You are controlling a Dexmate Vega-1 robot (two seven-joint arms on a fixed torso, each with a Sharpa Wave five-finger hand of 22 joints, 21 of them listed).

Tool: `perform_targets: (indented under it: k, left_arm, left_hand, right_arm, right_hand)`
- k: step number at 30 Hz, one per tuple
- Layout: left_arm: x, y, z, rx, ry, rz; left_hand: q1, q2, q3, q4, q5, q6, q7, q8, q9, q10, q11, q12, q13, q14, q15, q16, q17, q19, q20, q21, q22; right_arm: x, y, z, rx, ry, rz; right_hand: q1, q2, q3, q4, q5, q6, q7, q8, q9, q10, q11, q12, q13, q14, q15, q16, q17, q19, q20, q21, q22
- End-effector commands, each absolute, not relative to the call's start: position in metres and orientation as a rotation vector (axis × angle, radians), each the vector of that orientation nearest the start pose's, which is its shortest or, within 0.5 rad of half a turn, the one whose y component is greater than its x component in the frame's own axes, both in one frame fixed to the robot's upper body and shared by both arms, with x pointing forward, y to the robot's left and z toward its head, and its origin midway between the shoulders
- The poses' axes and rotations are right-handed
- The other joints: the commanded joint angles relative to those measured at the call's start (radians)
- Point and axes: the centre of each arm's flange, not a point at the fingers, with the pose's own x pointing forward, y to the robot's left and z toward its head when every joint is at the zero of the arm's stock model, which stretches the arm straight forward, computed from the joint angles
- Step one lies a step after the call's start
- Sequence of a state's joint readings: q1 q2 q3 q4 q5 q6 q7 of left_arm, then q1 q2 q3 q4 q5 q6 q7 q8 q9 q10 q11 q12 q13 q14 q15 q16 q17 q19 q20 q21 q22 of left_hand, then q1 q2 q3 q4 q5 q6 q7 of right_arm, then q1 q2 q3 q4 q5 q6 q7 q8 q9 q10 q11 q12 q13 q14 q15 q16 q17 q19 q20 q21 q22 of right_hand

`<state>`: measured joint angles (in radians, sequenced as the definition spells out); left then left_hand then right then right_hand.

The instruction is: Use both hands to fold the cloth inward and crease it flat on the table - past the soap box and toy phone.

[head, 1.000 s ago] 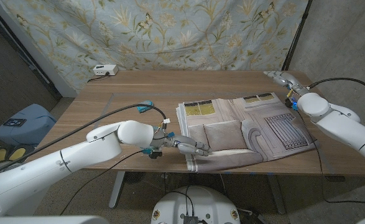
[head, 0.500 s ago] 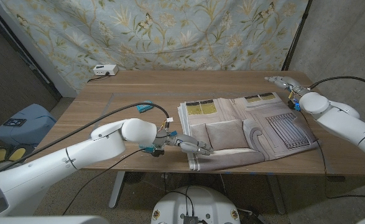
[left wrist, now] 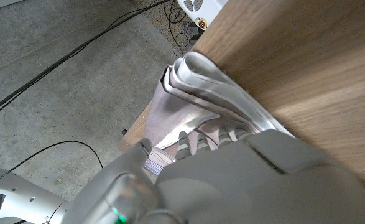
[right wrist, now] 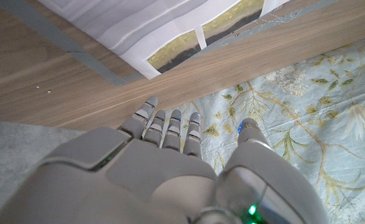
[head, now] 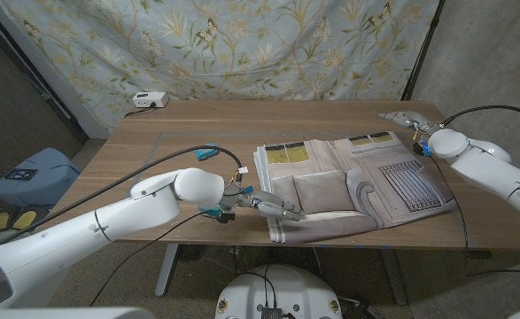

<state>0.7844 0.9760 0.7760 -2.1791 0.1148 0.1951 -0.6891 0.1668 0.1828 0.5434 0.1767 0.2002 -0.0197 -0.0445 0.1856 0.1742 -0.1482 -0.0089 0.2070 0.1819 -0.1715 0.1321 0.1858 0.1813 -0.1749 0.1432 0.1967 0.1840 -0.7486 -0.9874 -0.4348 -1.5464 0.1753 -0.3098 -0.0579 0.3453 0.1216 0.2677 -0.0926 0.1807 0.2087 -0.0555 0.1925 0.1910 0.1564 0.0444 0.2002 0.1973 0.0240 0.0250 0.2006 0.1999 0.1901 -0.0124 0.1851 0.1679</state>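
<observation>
Centrally on the wooden table (head: pixel 180 124), toward its near and right side, the grey and cream patterned cloth (head: pixel 392 186) is spread, with its left part already folded inward into a layered stack whose near edge hangs over the table's front. The left hand (head: pixel 268 206) is laid on that folded near-left corner, its fingers (left wrist: pixel 198 142) stretched out over the fabric layers; whether anything is pinched cannot be told from the pictures. The right hand (head: pixel 406 118) is held just past the cloth's far right corner, near the table's back edge, with fingers (right wrist: pixel 170 124) extended and apart and nothing grasped. A small white box (head: pixel 150 100) with a cable is seen at the far left corner of the table. A floral blue curtain (head: pixel 242 44) is hung behind the table.
</observation>
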Motion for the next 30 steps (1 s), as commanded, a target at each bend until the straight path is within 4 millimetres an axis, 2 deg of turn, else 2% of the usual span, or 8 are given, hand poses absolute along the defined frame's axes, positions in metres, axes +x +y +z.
perform_targets:
  k: [1,18,30]
  left_arm:
    - [0.473,0.108,-0.088,1.393,-0.312,-1.058]
    - [0.473,0.107,-0.089,1.398,-0.308,-1.066]
    - [0.472,0.106,-0.092,1.389,-0.3,-1.076]
  left_hand:
    - [-0.011,0.004,0.01,0.002,0.005,-0.005,-0.004,-0.002,0.004,-0.002,-0.001,0.0,-0.001,-0.045,0.003,0.006,0.003,-0.003,0.004,0.005,0.002]
    - [-0.017,0.005,0.019,-0.001,0.007,-0.006,-0.005,-0.003,0.003,-0.002,-0.003,-0.002,-0.001,-0.044,0.003,0.005,0.002,-0.002,0.003,0.006,0.002]
    - [-0.019,0.006,0.028,-0.004,0.009,-0.009,-0.005,-0.004,0.003,0.0,-0.002,-0.002,-0.001,-0.043,0.003,0.004,0.0,0.0,0.002,0.007,0.002]
  right_arm:
    - [0.632,-0.44,0.042,-0.904,-0.174,-0.195]
    - [0.655,-0.453,0.04,-0.905,-0.104,-0.209]
    - [0.671,-0.447,0.049,-0.96,-0.064,-0.195]
  right_hand:
    - [0.017,0.001,0.004,-0.008,0.003,0.002,0.008,0.001,0.002,0.005,-0.003,0.007,0.003,0.001,0.003,0.004,-0.001,-0.001,-0.002,0.004,0.002]
    - [0.032,-0.003,0.009,-0.023,0.002,0.009,0.012,0.004,0.001,0.013,-0.003,0.008,0.002,0.011,-0.005,0.006,-0.003,0.003,-0.006,0.005,0.001]
    - [0.044,-0.008,0.012,-0.035,0.001,0.007,0.015,0.004,0.001,0.019,-0.01,0.009,0.002,0.014,-0.006,0.006,-0.005,0.001,-0.006,0.005,0.001]
